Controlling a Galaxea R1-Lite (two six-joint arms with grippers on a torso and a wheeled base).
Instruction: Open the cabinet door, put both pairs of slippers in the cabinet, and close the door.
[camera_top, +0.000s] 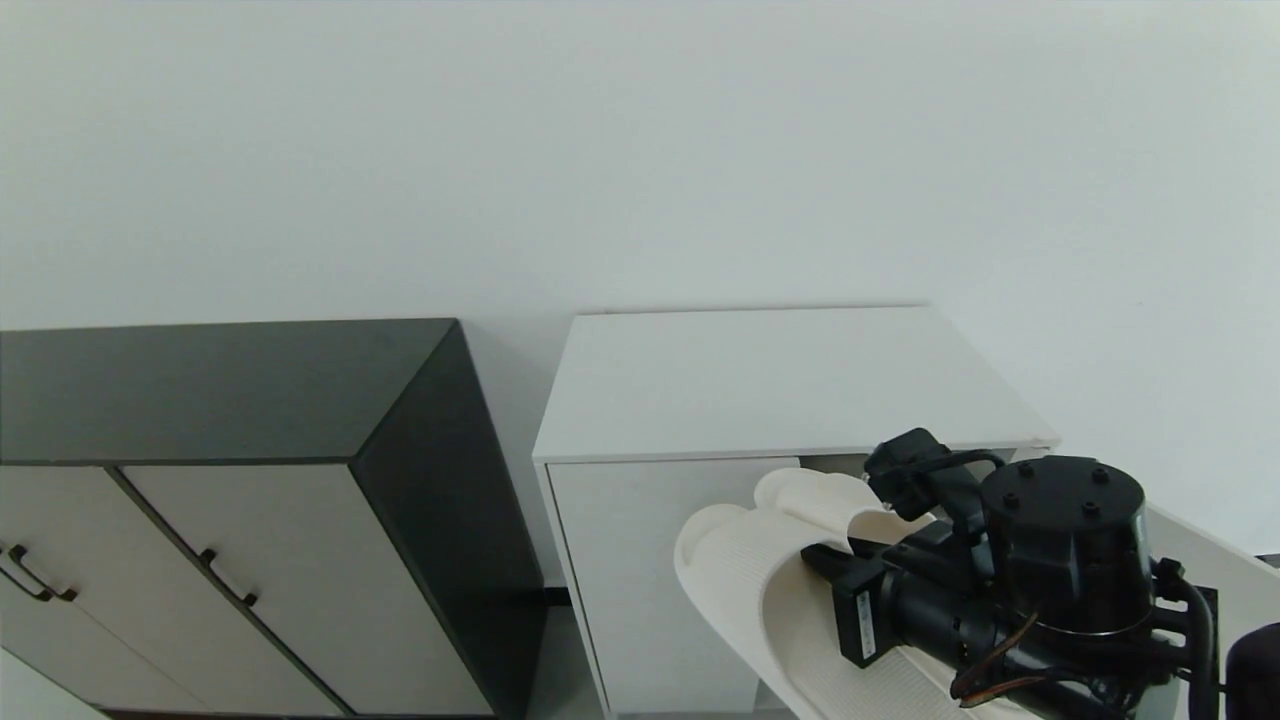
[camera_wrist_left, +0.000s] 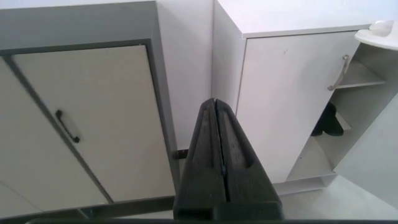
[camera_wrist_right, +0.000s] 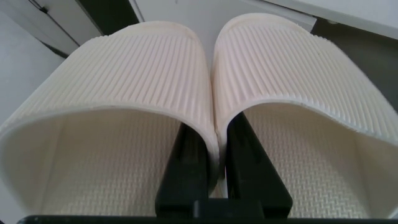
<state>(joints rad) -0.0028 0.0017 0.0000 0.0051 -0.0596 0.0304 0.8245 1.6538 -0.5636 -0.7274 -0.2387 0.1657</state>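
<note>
Right end effector (camera_wrist_right: 216, 158) is closed on the cream slippers (camera_top: 760, 580): one finger sits inside each slipper, and the two pinch the adjoining strap walls together. The pair is held as one unit, off the floor, in front of the white cabinet (camera_top: 650, 560), at 5 o'clock in the head view. The right-hand bay is open, and the pale panel at 3 o'clock of the arm is probably the open door (camera_top: 1235, 575). Left end effector (camera_wrist_left: 215, 115) is closed on nothing and points at the gap between the white cabinet and the dark cabinet (camera_top: 230, 390), which stands at 9 o'clock of it. The left wrist view shows a shelf (camera_wrist_left: 357, 78) inside the bay and, lower down, a dark pair (camera_wrist_left: 328, 121), probably the other slippers already stored. Risks, as judgement:

1. The grip holds only two thin, soft walls, so a knock or a quick swing could let one slipper slide out.
2. The soles stick out well beyond the fingers, so a leading edge could catch the cabinet top or a shelf lip and twist the pair.
3. The arm blocks the head view of the bay, so the height of entry is hard to judge.
4. Setting the pair down on the dark pair's level could shove that pair or leave the cream pair overhanging, which would block the door from closing.
</note>
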